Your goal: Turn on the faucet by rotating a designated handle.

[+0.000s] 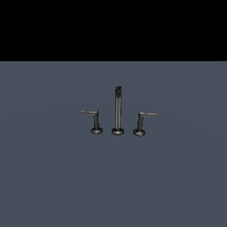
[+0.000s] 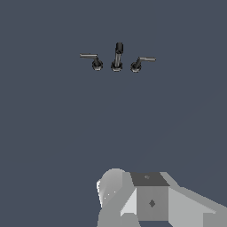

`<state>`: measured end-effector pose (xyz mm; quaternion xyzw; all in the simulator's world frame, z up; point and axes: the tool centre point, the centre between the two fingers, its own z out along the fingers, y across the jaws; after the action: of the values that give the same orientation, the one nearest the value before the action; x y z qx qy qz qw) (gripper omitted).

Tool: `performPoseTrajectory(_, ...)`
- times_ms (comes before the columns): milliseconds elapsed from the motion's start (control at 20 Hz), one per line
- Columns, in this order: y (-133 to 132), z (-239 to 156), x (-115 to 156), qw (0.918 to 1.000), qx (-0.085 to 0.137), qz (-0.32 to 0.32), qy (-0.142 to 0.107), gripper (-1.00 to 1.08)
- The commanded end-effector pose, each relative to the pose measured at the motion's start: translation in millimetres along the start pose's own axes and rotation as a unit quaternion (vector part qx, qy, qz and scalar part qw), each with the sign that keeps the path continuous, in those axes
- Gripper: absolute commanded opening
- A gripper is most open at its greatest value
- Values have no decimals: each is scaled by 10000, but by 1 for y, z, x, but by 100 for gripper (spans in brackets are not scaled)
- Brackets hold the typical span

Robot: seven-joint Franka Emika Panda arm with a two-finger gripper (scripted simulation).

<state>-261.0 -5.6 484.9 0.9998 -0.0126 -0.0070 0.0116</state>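
While the faucet [image 1: 118, 111] shows in both views, only the wrist view shows the gripper [image 2: 150, 199]

The exterior view looks from a raised height, moderately down across the grey surface [image 1: 53, 177], facing the faucet [image 1: 118, 111] head-on from some way off, black background above. The wrist view looks steeply down from well above. Both share the faucet and surrounding surface; only the wrist view shows part of the arm's body [image 2: 150, 199], fingers unseen.
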Motion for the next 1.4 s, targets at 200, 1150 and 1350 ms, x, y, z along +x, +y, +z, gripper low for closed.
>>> performPoseTrajectory(200, -2, 2, 1, 10000, 1, 42, 0, -100)
performPoseTrajectory(1150, -55, 64, 28, 9905, 30, 1371, -14, -100)
performPoseTrajectory(1350, -70, 85, 40, 9838, 40, 1793, -18, -100)
